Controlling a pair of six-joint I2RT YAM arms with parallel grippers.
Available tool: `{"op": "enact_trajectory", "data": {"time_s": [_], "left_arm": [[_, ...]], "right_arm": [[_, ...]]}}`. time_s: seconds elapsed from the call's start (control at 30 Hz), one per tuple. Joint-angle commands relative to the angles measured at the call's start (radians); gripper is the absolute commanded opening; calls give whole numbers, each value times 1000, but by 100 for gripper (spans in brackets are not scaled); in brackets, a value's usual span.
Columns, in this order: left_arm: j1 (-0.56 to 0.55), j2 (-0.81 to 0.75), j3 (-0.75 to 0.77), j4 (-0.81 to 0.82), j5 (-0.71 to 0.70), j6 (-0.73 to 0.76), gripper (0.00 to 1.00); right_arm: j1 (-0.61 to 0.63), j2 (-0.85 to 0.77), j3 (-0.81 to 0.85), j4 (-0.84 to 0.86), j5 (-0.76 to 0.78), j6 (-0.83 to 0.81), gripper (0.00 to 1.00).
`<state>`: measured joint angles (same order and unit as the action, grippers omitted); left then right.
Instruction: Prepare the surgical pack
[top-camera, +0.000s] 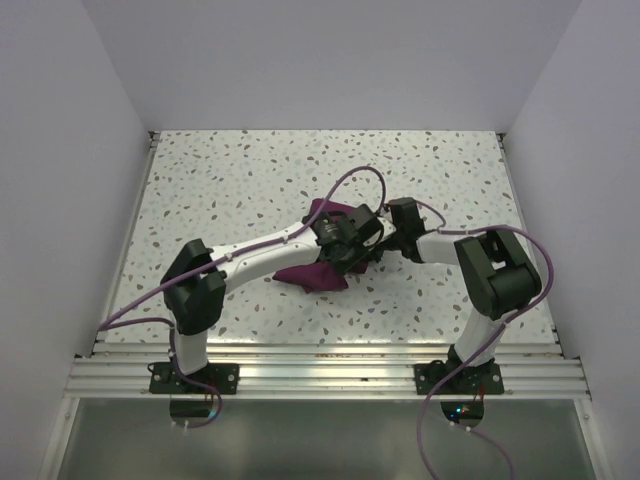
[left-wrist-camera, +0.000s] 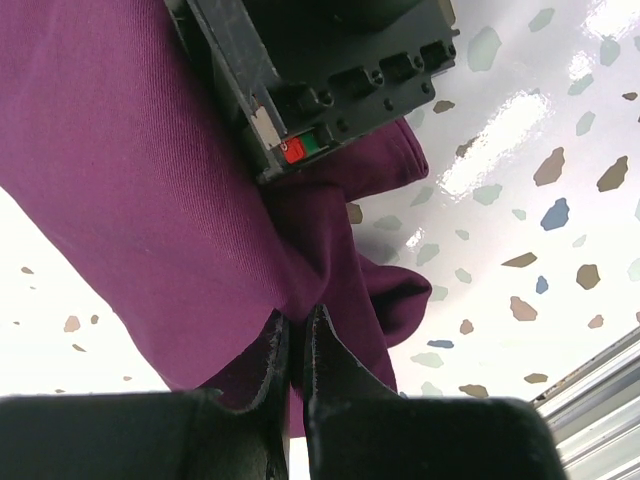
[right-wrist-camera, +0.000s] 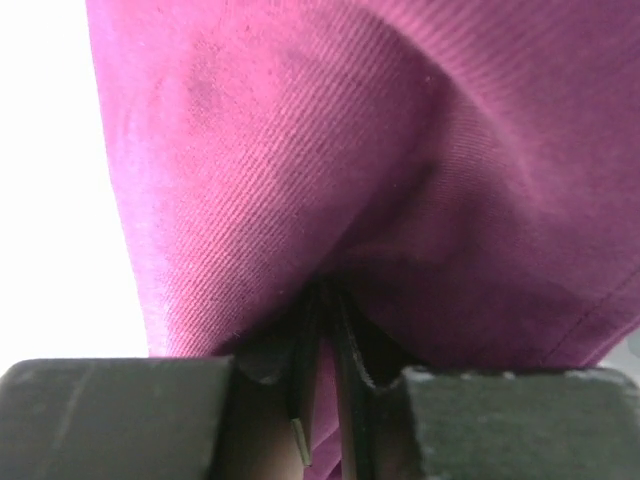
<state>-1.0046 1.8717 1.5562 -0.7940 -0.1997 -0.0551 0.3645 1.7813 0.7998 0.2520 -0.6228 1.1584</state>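
Plum-purple cloth surgical pack (top-camera: 312, 275) sits bunched mid-table on white speckled tabletop (top-camera: 230, 180), long axis roughly near-far. Both arms' black wrists cover its middle. Left gripper (left-wrist-camera: 297, 325) and right gripper (right-wrist-camera: 325, 300) each pinch a cloth fold tight.

top camera looks down from behind; wrist cameras hug the cloth (right-wrist-camera: 300, 150).

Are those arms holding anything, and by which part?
Yes, the purple cloth. The jaws of the left arm are shut on a fold near its edge; those of the right arm on a bunched-up crease.
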Motion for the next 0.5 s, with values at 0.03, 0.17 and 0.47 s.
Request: {"op": "enact_trajectory", "data": {"time_s": [0.03, 0.17, 0.47], "left_arm": [[21, -77, 1, 70, 62, 8, 0], [58, -97, -39, 87, 74, 8, 0], [100, -108, -27, 96, 106, 21, 0]], "right_arm": [[-10, -52, 128, -224, 37, -185, 20], [-35, -63, 214, -491, 29, -350, 26], [-99, -118, 210, -579, -66, -479, 36]]}}
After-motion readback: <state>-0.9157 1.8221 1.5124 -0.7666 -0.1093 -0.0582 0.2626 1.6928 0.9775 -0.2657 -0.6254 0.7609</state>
